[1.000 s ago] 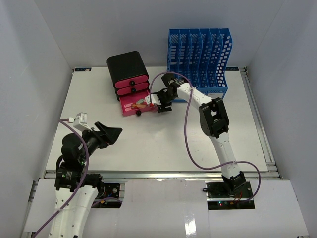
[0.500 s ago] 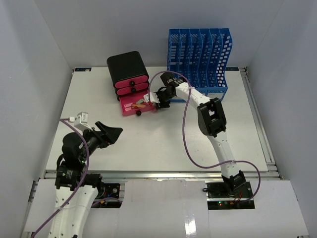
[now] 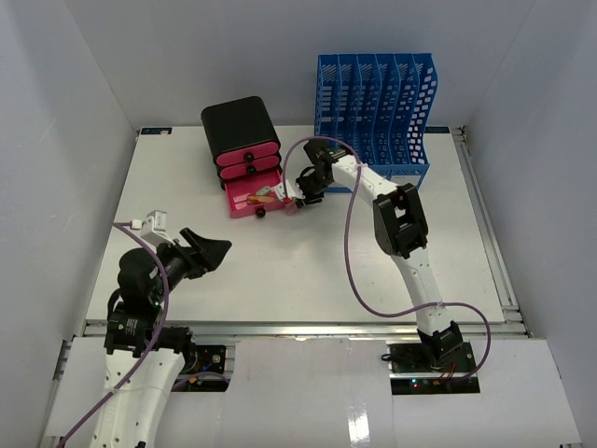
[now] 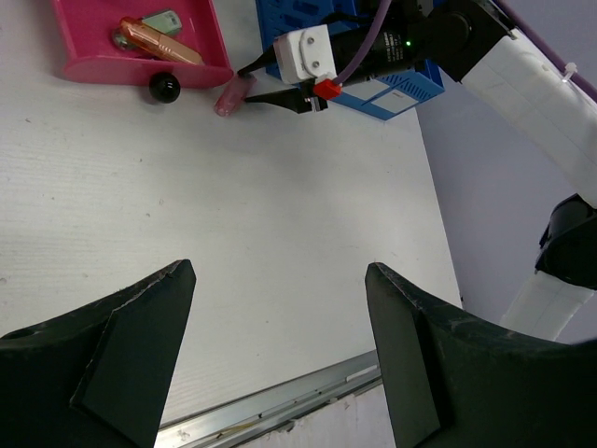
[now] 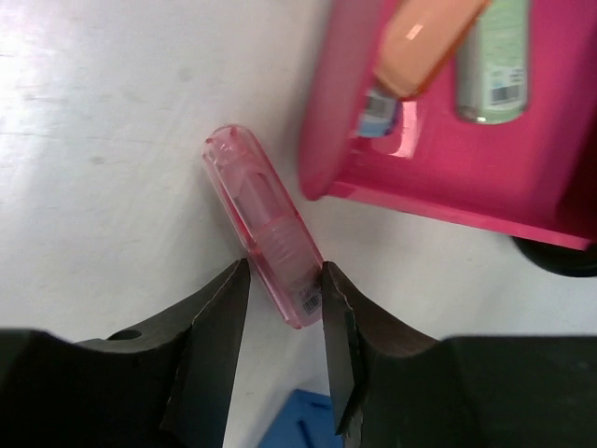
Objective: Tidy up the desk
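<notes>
The white desk (image 3: pixel 308 266) carries a black box (image 3: pixel 238 126) with pink drawers; its lowest pink drawer (image 3: pixel 244 207) is pulled open. In the right wrist view the drawer (image 5: pixel 448 187) holds an orange pen (image 5: pixel 420 37) and a green tube (image 5: pixel 494 65). A clear pink tube (image 5: pixel 266 229) lies on the desk just outside the drawer's right corner. My right gripper (image 5: pixel 284 275) is part open around the tube's near end; it also shows from above (image 3: pixel 297 199). My left gripper (image 4: pixel 277 275) is open and empty above the front left of the desk (image 3: pixel 219 247).
A blue slotted file rack (image 3: pixel 373 103) stands at the back right, just behind my right wrist. The drawer's black knob (image 4: pixel 164 87) sticks out toward the front. A metal rail (image 3: pixel 308 327) runs along the desk's front edge. White walls enclose the desk.
My right gripper has closed partway around the pink tube. The left arm has not moved.
</notes>
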